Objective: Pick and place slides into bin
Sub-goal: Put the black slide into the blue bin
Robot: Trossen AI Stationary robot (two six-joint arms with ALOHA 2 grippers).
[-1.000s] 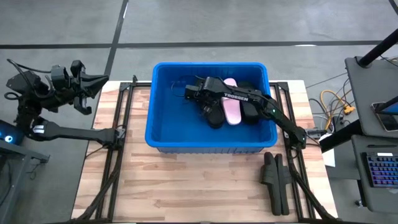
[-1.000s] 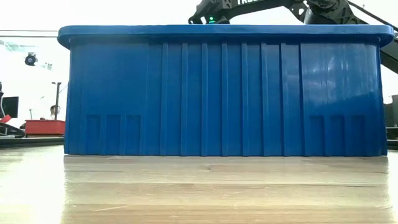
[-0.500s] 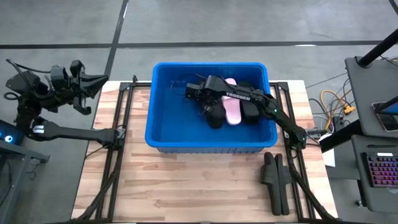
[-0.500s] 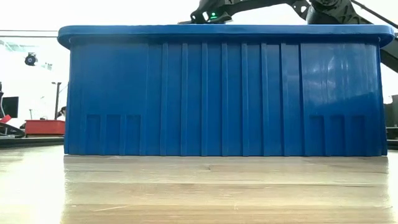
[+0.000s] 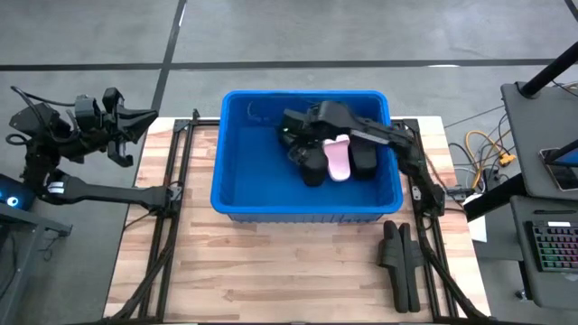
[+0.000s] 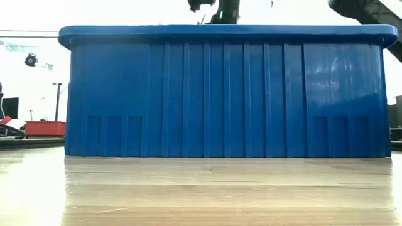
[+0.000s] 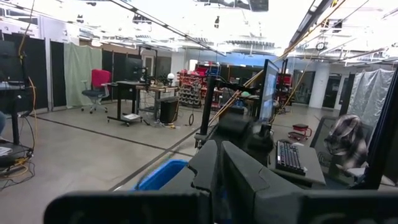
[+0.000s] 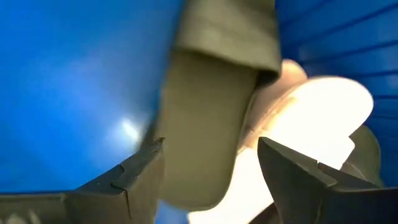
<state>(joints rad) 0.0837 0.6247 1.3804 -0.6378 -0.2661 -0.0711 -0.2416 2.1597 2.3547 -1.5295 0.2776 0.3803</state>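
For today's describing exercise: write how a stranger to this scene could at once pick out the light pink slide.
Find the big blue bin standing at the far middle of the wooden table. Inside it, towards its right half, a few slides lie close together below the right arm's open claw. The light pink slide lies between black slides, the only pale one there.

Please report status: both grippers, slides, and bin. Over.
Right gripper open, empty, over the blue bin. Pink slide and black slides inside bin. Left gripper shut, parked off table. Black slides remain on table.
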